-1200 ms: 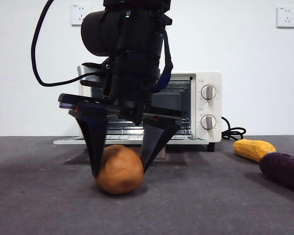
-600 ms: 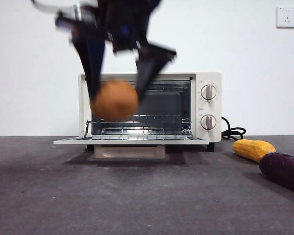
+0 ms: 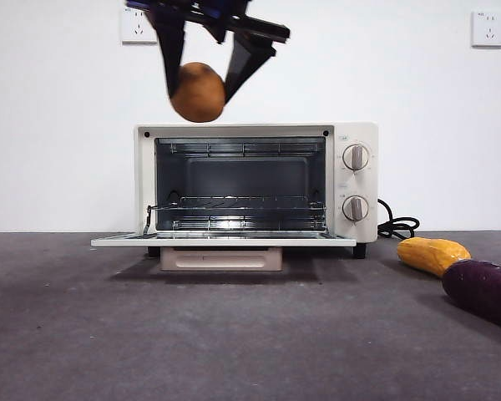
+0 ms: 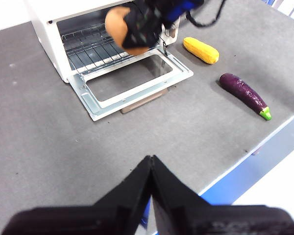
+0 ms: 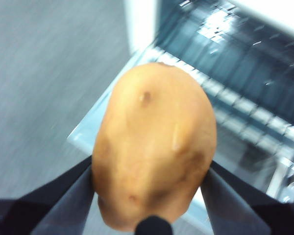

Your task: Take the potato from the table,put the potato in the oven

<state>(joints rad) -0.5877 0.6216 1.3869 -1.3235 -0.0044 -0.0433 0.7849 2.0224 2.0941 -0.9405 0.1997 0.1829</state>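
Note:
The orange-brown potato [image 3: 198, 92] hangs high in the air, above the left part of the oven's top, with my right gripper [image 3: 200, 71] shut on it; it fills the right wrist view [image 5: 154, 147] between the two black jaws. The cream-white oven [image 3: 255, 188] stands at the back of the dark grey table [image 3: 234, 334] with its door [image 3: 222, 240] folded down flat and its wire rack bare. In the left wrist view the potato [image 4: 116, 25] shows over the oven [image 4: 88, 39], and my left gripper [image 4: 151, 164] waits shut, high over the table's near edge.
A yellow-orange vegetable [image 3: 432, 254] and a dark purple oblong one [image 3: 483, 290] lie on the table right of the oven. The oven's black cord [image 3: 398, 226] coils behind its right side. The table's edge runs close under my left gripper.
My right gripper has lifted the potato off the table, from in front of the oven door up to above the oven's top. The left arm has not moved.

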